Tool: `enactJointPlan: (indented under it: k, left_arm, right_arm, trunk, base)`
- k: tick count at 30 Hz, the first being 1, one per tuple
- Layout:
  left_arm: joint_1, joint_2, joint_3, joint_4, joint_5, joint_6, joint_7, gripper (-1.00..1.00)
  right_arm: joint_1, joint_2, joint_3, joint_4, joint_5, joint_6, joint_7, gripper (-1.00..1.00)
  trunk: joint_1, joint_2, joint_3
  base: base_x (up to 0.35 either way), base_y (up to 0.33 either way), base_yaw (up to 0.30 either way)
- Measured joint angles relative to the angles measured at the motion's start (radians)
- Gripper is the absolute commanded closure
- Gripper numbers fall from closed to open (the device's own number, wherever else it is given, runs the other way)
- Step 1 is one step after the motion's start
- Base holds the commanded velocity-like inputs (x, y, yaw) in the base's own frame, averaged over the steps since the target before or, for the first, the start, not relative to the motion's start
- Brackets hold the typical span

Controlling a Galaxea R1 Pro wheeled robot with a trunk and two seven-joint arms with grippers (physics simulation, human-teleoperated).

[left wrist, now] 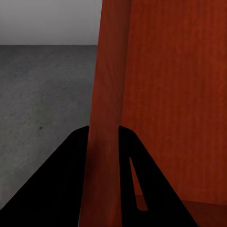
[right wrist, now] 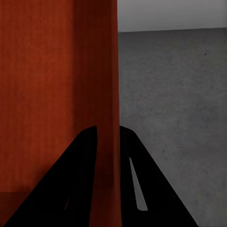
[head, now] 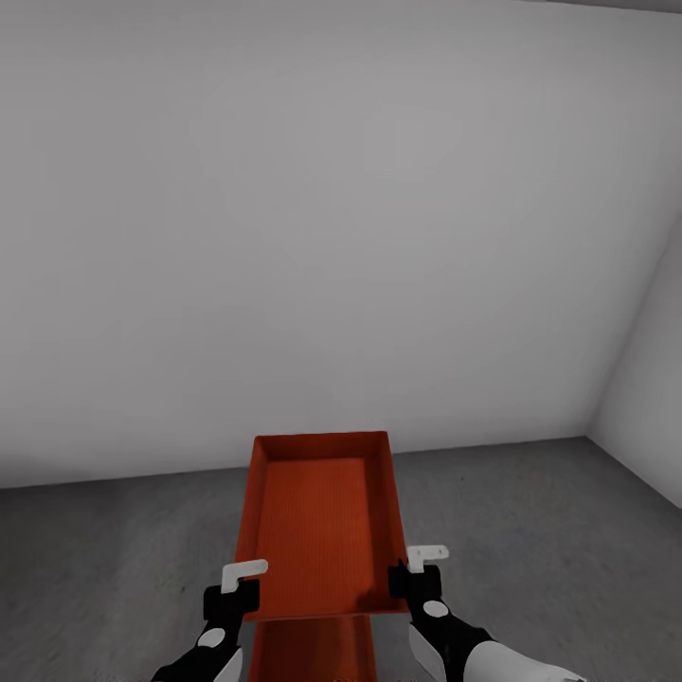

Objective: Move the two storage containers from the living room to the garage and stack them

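Upper storage container (head: pixel 322 521), orange-red, open top, held out in front of the robot over the dark grey floor (head: pixel 530 530), long axis pointing away toward the pale grey wall (head: pixel 332 218). Looks roughly level, far end nearer the wall base. Directly under its near edge a second storage container (head: pixel 308 654) shows, same colour, mostly hidden by the upper one; cannot tell if the two touch.

Left gripper (head: pixel 242 585) pinches the upper container's left side wall near the near corner, one black finger (left wrist: pixel 61 179) outside, the other inside, wall (left wrist: pixel 106 118) sandwiched between. Right gripper (head: pixel 417 568) does the same on the right side wall (right wrist: pixel 106 94), fingers (right wrist: pixel 142 179) either side, pressed onto it. Both forearms come up from the bottom of the head view, angled slightly inward, wrists about level with each other.

Around: bare floor on both sides, a second pale wall (head: pixel 654 379) meeting the first at a corner on the right. Nothing between container and wall.
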Motion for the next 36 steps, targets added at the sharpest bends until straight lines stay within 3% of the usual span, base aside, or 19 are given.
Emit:
enactJointPlan:
  k: [36]
  left_arm:
    - [0.0,0.0,-0.001,0.0,0.001,0.0,0.0,1.0]
  right_arm:
    - [0.0,0.0,0.0,0.0,-0.001,0.0,0.0,1.0]
  trunk:
    - [0.0,0.0,-0.058]
  base:
    - [0.0,0.0,0.0]
